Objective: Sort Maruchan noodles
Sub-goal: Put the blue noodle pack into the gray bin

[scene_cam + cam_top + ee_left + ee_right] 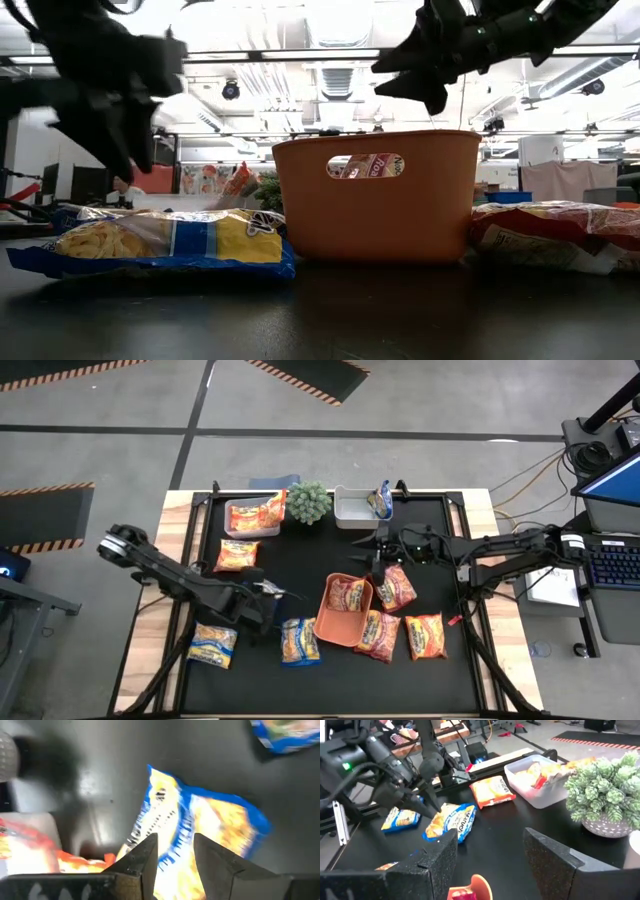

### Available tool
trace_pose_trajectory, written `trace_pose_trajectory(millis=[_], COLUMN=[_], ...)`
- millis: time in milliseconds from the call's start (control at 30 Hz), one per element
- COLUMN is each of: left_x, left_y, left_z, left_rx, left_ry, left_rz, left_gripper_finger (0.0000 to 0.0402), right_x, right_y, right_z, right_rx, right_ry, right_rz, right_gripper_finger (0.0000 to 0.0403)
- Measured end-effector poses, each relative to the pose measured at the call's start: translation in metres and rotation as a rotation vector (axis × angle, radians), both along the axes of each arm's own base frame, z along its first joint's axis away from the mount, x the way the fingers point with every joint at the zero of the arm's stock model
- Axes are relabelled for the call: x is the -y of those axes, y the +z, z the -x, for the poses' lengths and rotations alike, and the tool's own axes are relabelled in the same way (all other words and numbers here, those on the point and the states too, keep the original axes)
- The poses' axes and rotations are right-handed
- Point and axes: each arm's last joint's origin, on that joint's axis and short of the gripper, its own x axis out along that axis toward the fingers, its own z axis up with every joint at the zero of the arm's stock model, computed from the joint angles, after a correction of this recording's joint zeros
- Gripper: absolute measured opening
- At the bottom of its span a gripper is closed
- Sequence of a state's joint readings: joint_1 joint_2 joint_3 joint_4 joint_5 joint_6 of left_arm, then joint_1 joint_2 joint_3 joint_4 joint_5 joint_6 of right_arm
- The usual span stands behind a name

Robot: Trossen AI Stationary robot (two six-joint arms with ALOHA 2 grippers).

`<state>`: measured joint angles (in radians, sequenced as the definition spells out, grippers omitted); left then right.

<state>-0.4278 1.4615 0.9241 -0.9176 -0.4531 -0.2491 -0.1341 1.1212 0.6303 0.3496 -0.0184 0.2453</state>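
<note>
Packets of Maruchan noodles lie scattered over the black table (310,550). The left gripper (272,592), at about eight o'clock from the table's centre, is partly open above a yellow-and-blue packet (200,830) that lies on the mat; from the left wrist view the packet's long axis runs forward past the fingers (142,860), tilted. Two more yellow-and-blue packets lie flat at seven o'clock (212,645) and six o'clock (299,641), long axes roughly toward twelve. The right gripper (378,552) hangs with its fingers spread wide and nothing between them, above the orange tray (330,625), which holds a dark red packet (347,595).
</note>
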Motion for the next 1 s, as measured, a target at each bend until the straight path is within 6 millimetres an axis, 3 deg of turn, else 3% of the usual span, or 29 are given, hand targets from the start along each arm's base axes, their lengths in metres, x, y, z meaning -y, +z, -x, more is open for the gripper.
trace_pose_trajectory(millis=[200, 367, 467, 667, 767, 900, 1000], left_x=[-0.007, -0.017, -0.02, -0.023, -0.029, -0.036, -0.034], left_y=[0.01, -0.004, -0.016, -0.042, -0.05, -0.037, -0.022], left_z=[0.039, 0.065, 0.072, 0.07, 0.066, 0.051, 0.043], left_rx=[0.041, 0.065, 0.113, 0.245, 0.345, 0.531, 0.557], left_ry=[0.089, 0.166, 0.208, 0.209, 0.247, 0.304, 0.259], left_rz=[0.066, 0.157, 0.217, 0.249, 0.127, -0.082, -0.11], left_gripper_finger=[0.0075, 0.001, 0.001, 0.0002, 0.0002, 0.0, 0.0], right_x=[0.001, 0.001, 0.001, 0.002, 0.003, 0.003, 0.004], right_y=[0.001, -0.006, -0.009, -0.002, 0.003, 0.011, 0.02], right_z=[-0.006, -0.009, -0.011, -0.018, -0.02, -0.025, -0.03], right_rx=[-0.006, -0.033, -0.04, -0.022, -0.011, 0.005, 0.006], right_ry=[0.0, -0.004, -0.007, -0.009, -0.008, -0.013, -0.025], right_rz=[-0.006, -0.027, -0.036, -0.035, -0.034, -0.052, -0.103], right_gripper_finger=[0.0215, 0.0215, 0.0215, 0.0215, 0.0215, 0.0215, 0.0215])
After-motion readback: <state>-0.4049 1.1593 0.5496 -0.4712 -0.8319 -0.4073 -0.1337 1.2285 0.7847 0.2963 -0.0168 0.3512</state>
